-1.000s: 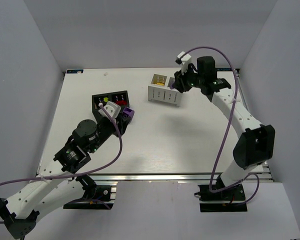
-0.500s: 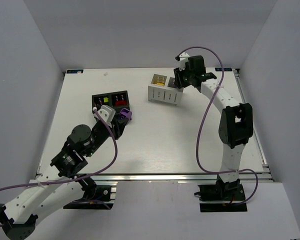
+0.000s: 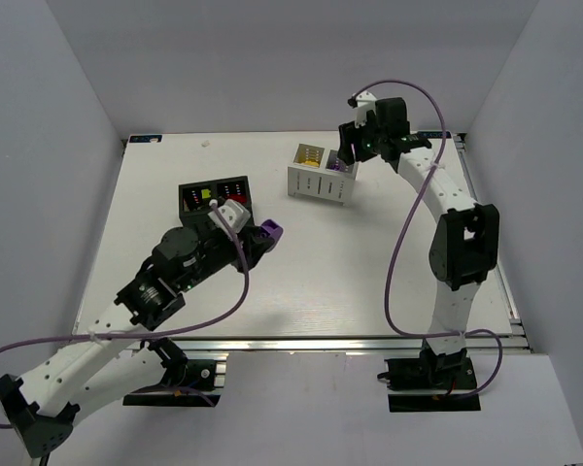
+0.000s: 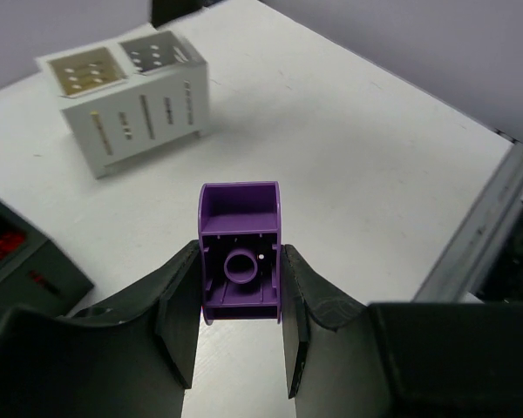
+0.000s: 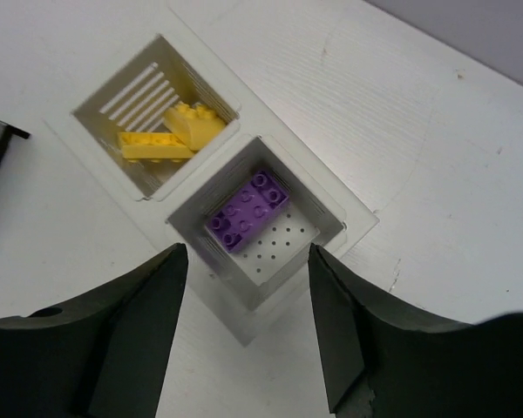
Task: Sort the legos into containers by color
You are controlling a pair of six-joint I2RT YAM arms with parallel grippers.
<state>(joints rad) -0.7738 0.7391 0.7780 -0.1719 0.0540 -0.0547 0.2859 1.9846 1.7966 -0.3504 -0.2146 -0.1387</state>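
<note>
My left gripper (image 4: 240, 296) is shut on a purple lego (image 4: 239, 251), held above the table right of the black container (image 3: 217, 197); it also shows in the top view (image 3: 268, 234). The black container holds a lime green lego (image 3: 205, 195) and red legos (image 3: 236, 191). My right gripper (image 5: 247, 300) is open and empty, hovering over the white container (image 5: 270, 287). Its one cell holds yellow legos (image 5: 170, 135), the other a purple lego (image 5: 247, 212). The white container also shows in the left wrist view (image 4: 131, 104) and the top view (image 3: 316, 180).
The table's metal front rail (image 4: 479, 235) runs along the near edge. Grey walls enclose the table on three sides. A small white speck (image 3: 205, 144) lies near the far left edge.
My left gripper has moved right and away from the black container with the purple lego. My right gripper has shifted slightly over the white container.
</note>
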